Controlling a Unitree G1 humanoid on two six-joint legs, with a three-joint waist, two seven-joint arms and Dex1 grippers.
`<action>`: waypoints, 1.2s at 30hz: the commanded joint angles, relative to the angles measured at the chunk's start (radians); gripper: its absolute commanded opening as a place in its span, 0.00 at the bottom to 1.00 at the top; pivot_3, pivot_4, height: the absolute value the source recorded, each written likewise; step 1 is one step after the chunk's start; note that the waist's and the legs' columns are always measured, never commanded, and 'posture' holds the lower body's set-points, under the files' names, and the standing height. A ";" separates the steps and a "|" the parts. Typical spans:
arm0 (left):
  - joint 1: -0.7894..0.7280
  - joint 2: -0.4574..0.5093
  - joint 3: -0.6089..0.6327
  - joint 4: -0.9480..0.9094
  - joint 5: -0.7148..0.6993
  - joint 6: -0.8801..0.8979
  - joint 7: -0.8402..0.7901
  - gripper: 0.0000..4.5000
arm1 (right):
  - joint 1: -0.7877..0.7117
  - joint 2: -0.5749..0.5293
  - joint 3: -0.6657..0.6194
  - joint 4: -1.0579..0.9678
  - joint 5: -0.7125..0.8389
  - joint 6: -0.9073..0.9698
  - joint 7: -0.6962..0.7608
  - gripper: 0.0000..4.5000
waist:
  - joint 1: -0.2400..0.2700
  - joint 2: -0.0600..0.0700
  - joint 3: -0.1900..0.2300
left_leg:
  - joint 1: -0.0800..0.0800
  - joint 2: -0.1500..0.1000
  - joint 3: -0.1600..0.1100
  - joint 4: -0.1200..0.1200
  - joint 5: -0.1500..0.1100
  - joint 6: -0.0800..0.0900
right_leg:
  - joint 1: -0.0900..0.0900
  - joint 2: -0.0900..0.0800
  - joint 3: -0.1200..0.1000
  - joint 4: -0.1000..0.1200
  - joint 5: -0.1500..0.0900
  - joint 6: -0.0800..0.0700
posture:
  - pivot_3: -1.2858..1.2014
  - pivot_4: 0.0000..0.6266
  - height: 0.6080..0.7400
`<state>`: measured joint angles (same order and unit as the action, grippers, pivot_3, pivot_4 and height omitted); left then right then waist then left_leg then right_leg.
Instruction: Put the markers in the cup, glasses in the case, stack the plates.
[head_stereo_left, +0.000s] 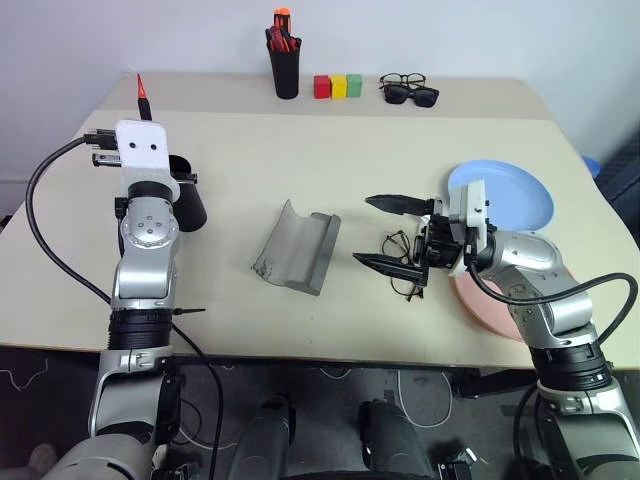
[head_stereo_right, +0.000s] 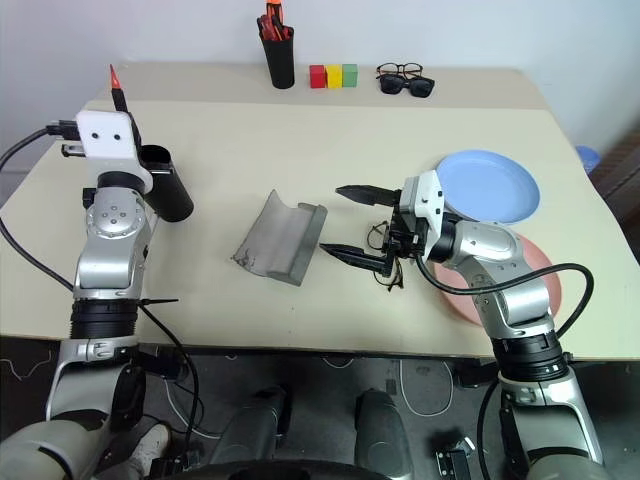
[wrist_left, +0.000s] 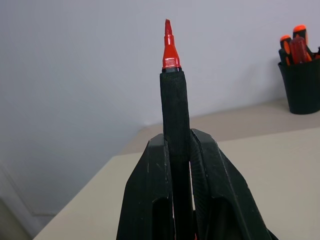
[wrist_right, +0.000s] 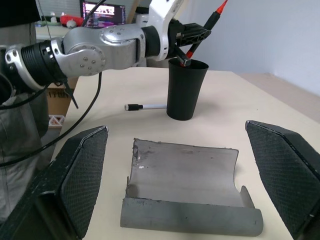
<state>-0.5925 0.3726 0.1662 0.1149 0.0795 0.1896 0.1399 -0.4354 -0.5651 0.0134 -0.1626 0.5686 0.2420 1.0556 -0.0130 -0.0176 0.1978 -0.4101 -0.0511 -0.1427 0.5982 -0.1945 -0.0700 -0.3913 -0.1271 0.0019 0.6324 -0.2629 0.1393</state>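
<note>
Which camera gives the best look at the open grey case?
The right wrist view: the case lies open, its inside facing the camera, between the right gripper fingers. Both eye views show it smaller, from above.

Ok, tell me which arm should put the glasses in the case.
Right. Its open pincer hovers right beside the glasses, next to the open case. The left pincer holds the red marker over the cup.

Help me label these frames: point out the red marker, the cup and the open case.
red marker (wrist_left: 170, 50), left wrist view, on its red tip.
cup (wrist_right: 184, 90), right wrist view, on its side wall.
case (head_stereo_left: 300, 250), left eye view, on its grey inner lining.
</note>
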 joint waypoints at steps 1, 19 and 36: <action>0.006 -0.006 -0.008 -0.052 0.014 -0.005 -0.008 0.51 | -0.026 0.018 -0.043 -0.009 0.036 0.013 -0.019 1.00 | -0.001 0.000 0.000 | 0.000 0.000 0.000 0.000 0.000 0.000 | 0.000 0.000 0.000 0.000 0.000 0.000 | 0.52 0.24 1.00; 0.306 0.195 0.190 -0.824 -0.778 0.816 -0.421 0.83 | 0.003 0.053 -0.022 0.012 0.087 0.131 -0.003 1.00 | -0.013 0.001 0.000 | 0.001 0.002 0.000 0.000 0.000 0.000 | -0.001 0.002 0.002 0.002 0.000 -0.001 | 0.52 0.24 1.00; 0.342 0.316 0.426 -0.587 -0.694 1.425 -0.191 0.83 | 0.042 0.077 -0.003 0.034 0.024 0.077 0.022 1.00 | -0.001 0.001 0.000 | 0.003 0.012 0.001 0.000 0.002 -0.003 | -0.002 0.011 0.002 0.001 0.004 -0.015 | 0.52 0.24 1.00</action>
<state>-0.2249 0.6685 0.5662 -0.4890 -0.6437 1.6064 -0.0623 -0.3877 -0.4895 0.0273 -0.1252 0.5918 0.3391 1.0711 -0.0136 -0.0167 0.1975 -0.4075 -0.0394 -0.1410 0.5983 -0.1922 -0.0728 -0.3933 -0.1164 0.0044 0.6327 -0.2587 0.1235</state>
